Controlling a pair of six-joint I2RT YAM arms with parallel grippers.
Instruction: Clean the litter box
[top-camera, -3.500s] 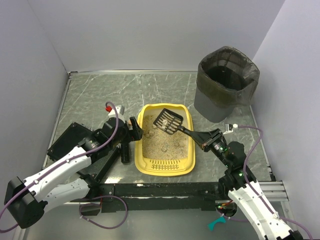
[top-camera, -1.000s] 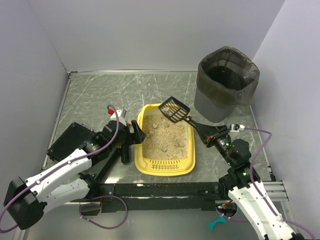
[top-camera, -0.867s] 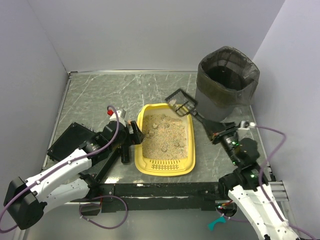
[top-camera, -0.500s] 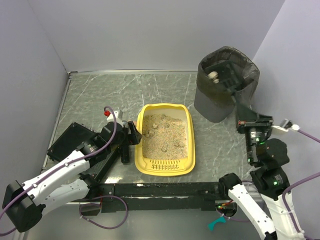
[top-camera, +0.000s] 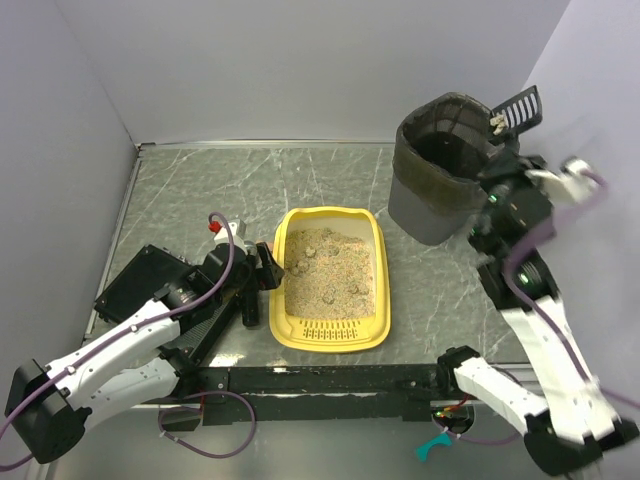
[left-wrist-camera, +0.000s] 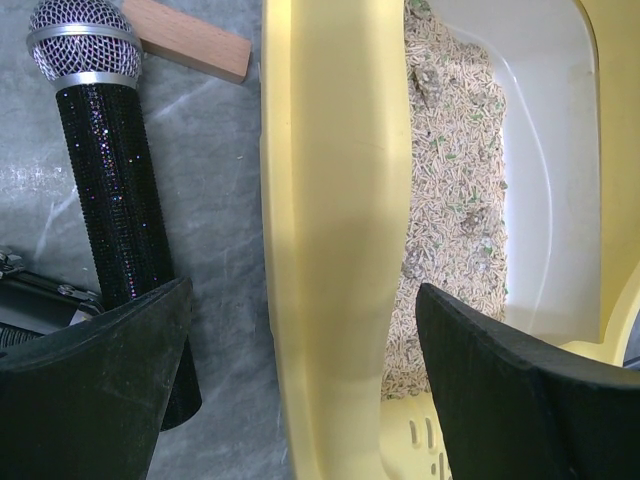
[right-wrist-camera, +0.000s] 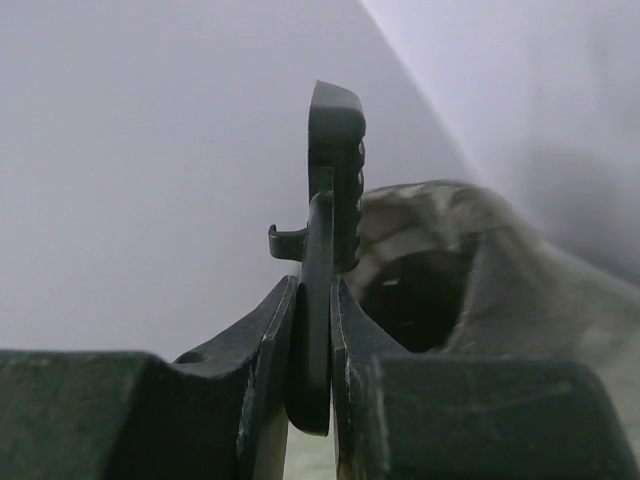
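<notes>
The scoop (top-camera: 520, 103), clenched in the right end effector (right-wrist-camera: 312, 300), is held tilted over the bin's (top-camera: 440, 205) far right rim, where clumps could be dropped outside it; the litter box (top-camera: 330, 335), left of the bin, is straddled at its rim by the released left end effector (left-wrist-camera: 300, 315).

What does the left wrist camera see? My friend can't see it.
The open left end effector straddles a side wall of the yellow litter box, beige litter inside. A sparkly black microphone and a wooden block lie beside it.

right claw (right-wrist-camera: 313, 300) clamped on black scoop (right-wrist-camera: 335, 150) edge-on, lined bin (right-wrist-camera: 470, 290) behind, pale wall (right-wrist-camera: 150, 150)
</notes>
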